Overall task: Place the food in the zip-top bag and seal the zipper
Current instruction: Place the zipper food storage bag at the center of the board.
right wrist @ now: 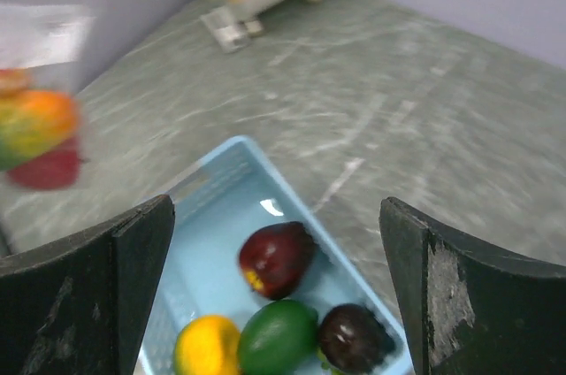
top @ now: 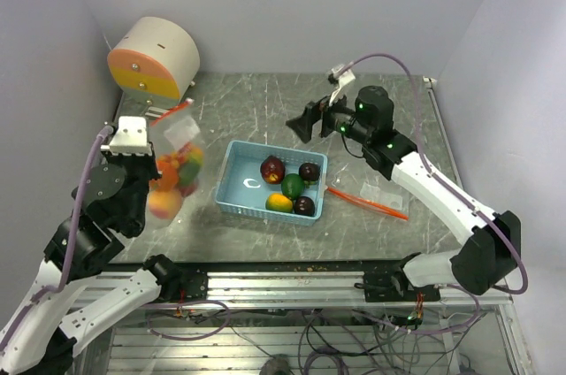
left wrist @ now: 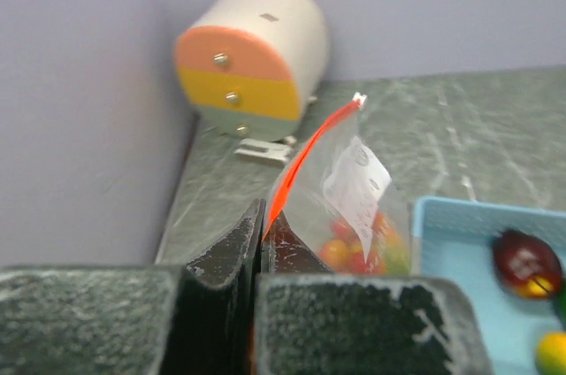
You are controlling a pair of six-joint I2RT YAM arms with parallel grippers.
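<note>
My left gripper (top: 152,127) is shut on the orange zipper edge of a clear zip-top bag (top: 174,167) and holds it hanging above the table's left side. Several food pieces show inside the bag. In the left wrist view my closed fingers (left wrist: 239,251) pinch the zipper strip, and the bag (left wrist: 354,207) hangs beyond them. A dark red apple (top: 272,168), a green piece (top: 293,186), a yellow-green piece (top: 279,202) and two dark purple pieces (top: 309,172) lie in the light blue basket (top: 232,187). My right gripper (top: 301,125) is open and empty, above the basket's far side (right wrist: 276,216).
A white drum with an orange and yellow face (top: 155,58) stands at the back left. A second flat clear bag with an orange strip (top: 367,202) lies right of the basket. Walls close in the left, back and right sides.
</note>
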